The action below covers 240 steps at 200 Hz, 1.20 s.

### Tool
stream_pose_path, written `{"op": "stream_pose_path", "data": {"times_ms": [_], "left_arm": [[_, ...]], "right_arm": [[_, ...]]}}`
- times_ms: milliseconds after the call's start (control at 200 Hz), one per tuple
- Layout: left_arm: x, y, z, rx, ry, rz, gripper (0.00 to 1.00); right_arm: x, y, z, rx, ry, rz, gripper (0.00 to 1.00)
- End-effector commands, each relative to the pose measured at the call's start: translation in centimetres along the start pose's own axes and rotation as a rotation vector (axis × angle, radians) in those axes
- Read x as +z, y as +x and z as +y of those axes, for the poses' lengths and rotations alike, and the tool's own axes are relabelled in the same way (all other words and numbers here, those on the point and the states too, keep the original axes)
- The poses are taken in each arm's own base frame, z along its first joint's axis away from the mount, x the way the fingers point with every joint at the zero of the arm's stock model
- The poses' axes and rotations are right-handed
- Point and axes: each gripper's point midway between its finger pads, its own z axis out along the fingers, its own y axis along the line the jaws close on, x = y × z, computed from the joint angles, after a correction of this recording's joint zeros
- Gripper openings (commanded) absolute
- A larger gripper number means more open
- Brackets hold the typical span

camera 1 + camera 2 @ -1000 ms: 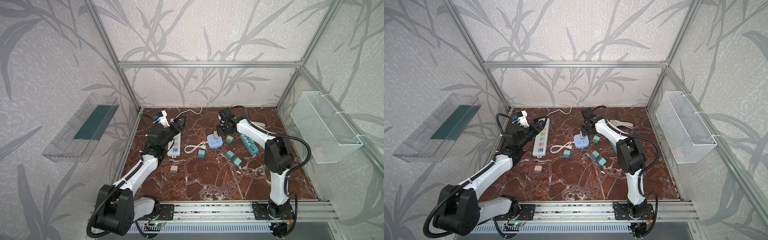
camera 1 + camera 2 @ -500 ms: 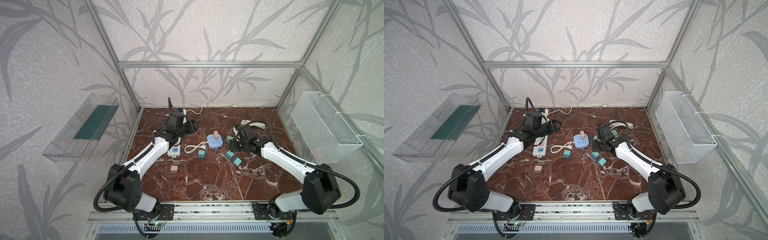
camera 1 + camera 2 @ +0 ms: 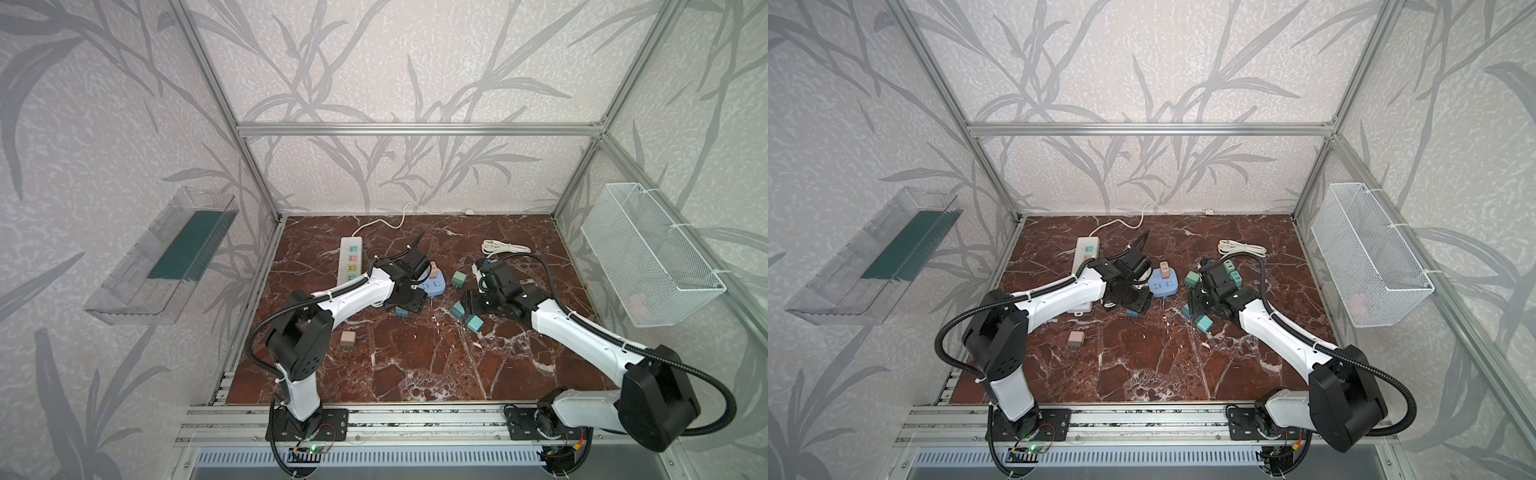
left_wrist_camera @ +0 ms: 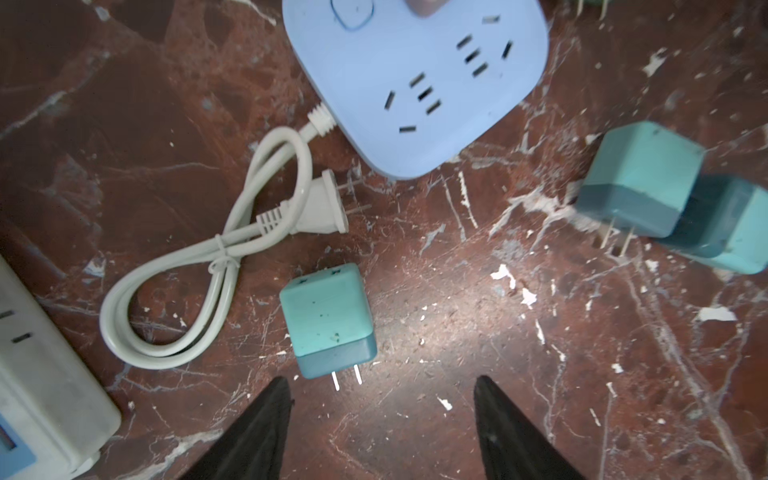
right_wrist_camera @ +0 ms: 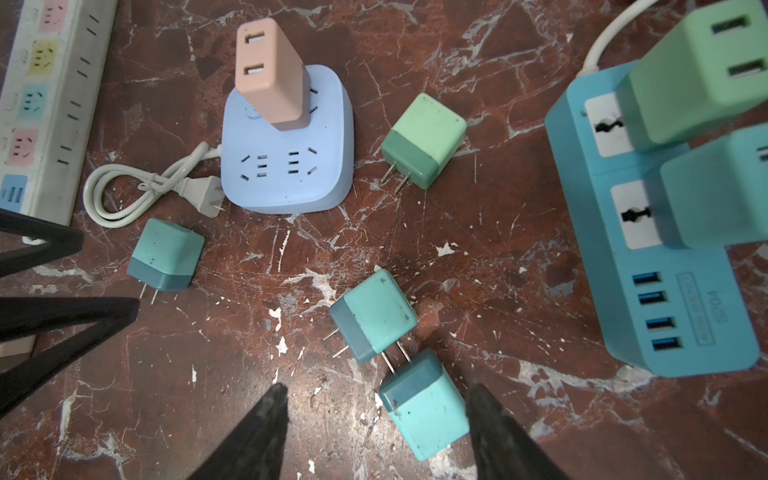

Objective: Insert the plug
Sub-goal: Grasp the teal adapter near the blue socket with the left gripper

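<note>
Both arms reach inward over the marble table [image 3: 415, 374], whose near half stays mostly bare for movement. Left gripper [image 4: 378, 382], jaws apart and empty, faces a teal plug [image 4: 328, 320] lying near the pale blue socket block [image 4: 415, 75]. Right gripper [image 5: 378, 388], jaws apart, hovers above a second teal plug [image 5: 424, 407], probably lined up for grasping.

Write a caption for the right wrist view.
Open right gripper poised over a teal plug on marble; a pink adapter stands in the light-blue socket hub.
</note>
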Motion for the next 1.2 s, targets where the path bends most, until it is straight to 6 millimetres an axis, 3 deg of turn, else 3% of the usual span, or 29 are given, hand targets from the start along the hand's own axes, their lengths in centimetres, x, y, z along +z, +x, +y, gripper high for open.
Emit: {"op": "stream_pose_path", "data": {"times_ms": [0, 290, 465, 695, 790, 895, 1025, 1195], "left_arm": [[0.5, 1.7, 1.9, 0.015, -0.094, 0.072, 0.71], [4.1, 2.3, 1.6, 0.011, -0.093, 0.147, 0.67], [5.0, 1.9, 1.8, 0.007, -0.113, 0.137, 0.61], [6.2, 1.8, 1.8, 0.005, -0.118, 0.146, 0.60], [6.5, 1.9, 1.7, 0.006, -0.117, 0.158, 0.48], [6.0, 2.0, 1.7, 0.003, -0.113, 0.150, 0.38], [4.1, 1.6, 1.1, -0.002, -0.074, 0.086, 0.31], [0.1, -1.0, -2.3, 0.033, 0.110, -0.193, 0.26]], "right_arm": [[-0.3, -0.3, 0.2, 0.004, -0.027, -0.033, 0.69], [0.1, 0.3, 0.3, 0.012, -0.045, -0.025, 0.69], [0.3, 0.8, 0.3, 0.019, -0.049, -0.016, 0.69], [0.1, 1.1, 0.3, 0.014, -0.057, -0.016, 0.69], [0.0, 1.0, 0.4, 0.010, -0.063, -0.016, 0.68], [-0.4, 0.9, 0.5, 0.008, -0.067, -0.022, 0.68], [-1.1, 0.5, 0.7, 0.007, -0.078, -0.041, 0.68], [-2.3, -0.3, 1.7, 0.006, -0.122, -0.049, 0.66]]}}
